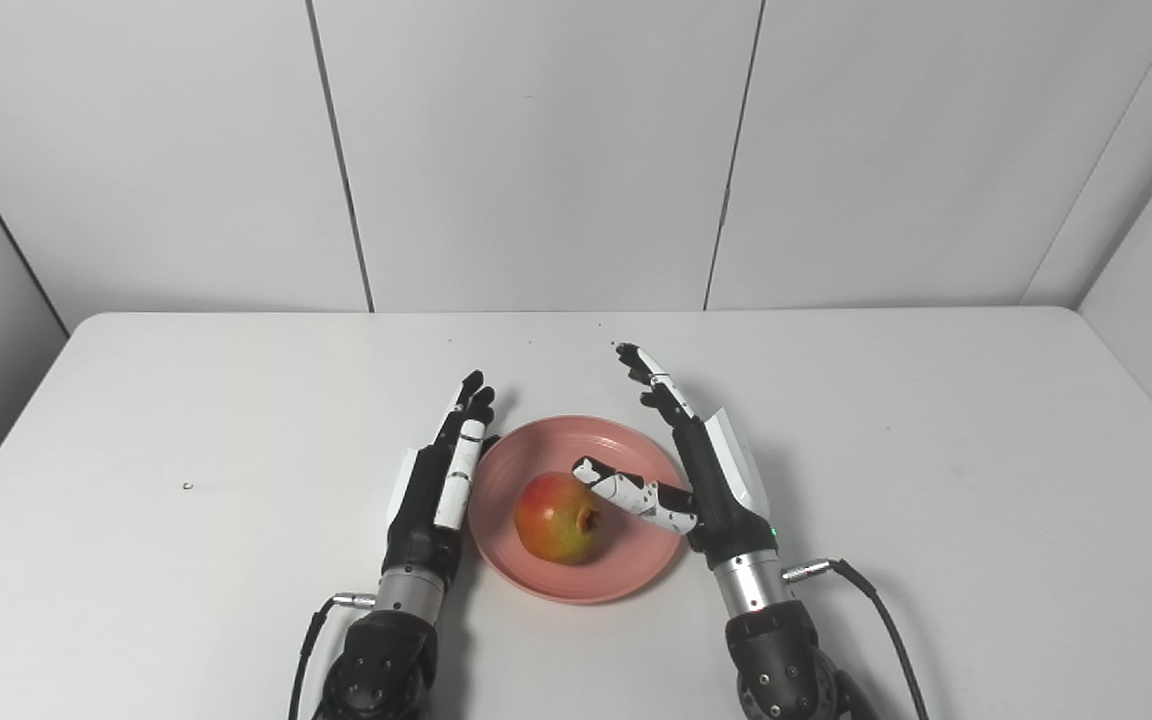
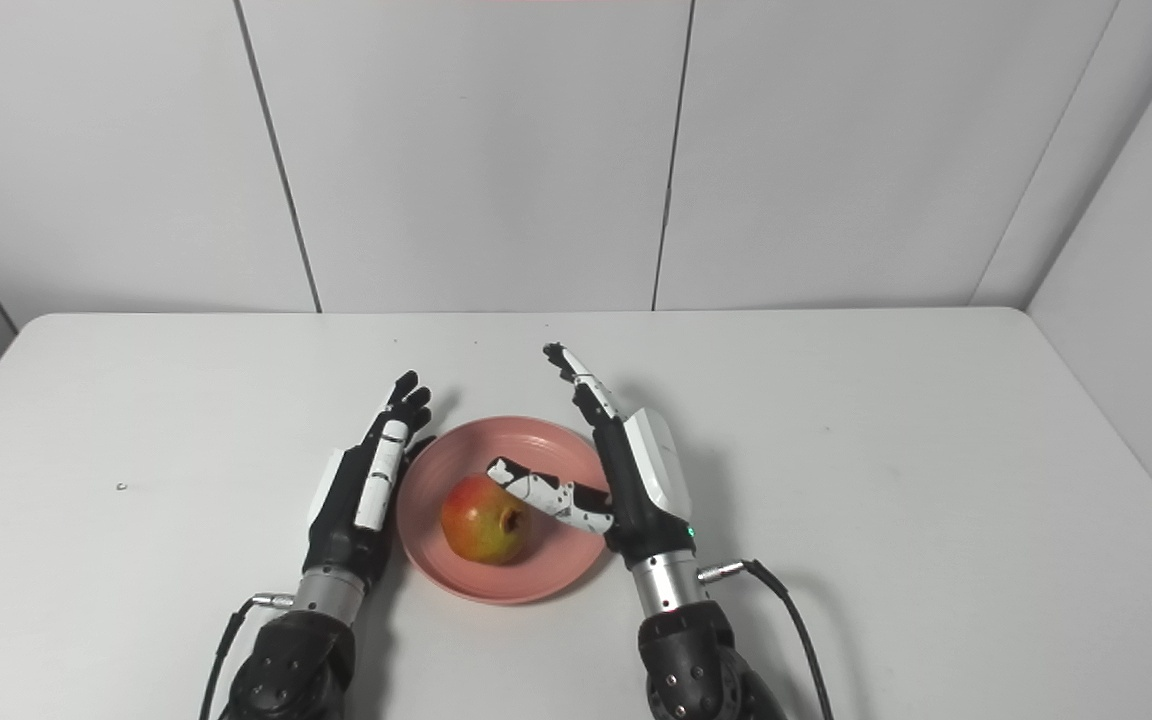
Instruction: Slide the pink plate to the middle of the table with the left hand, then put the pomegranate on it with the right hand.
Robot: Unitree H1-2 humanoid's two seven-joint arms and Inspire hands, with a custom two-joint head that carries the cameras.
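Note:
A pink plate [image 1: 626, 455] lies near the table's middle front. On its near-left part rests a red and yellow-green pomegranate [image 1: 558, 518]. My left hand [image 1: 441, 480] stands on edge along the plate's left rim, fingers straight and together, holding nothing. My right hand [image 1: 696, 460] stands at the plate's right rim with fingers stretched forward and apart; its thumb reaches over the plate toward the pomegranate, tip just beside the fruit. The right hand holds nothing.
The white table [image 1: 936, 450] spreads wide on both sides, bounded by grey wall panels behind. A tiny dark speck [image 1: 187, 486] lies at the left. A black cable [image 1: 876, 610] trails from the right wrist.

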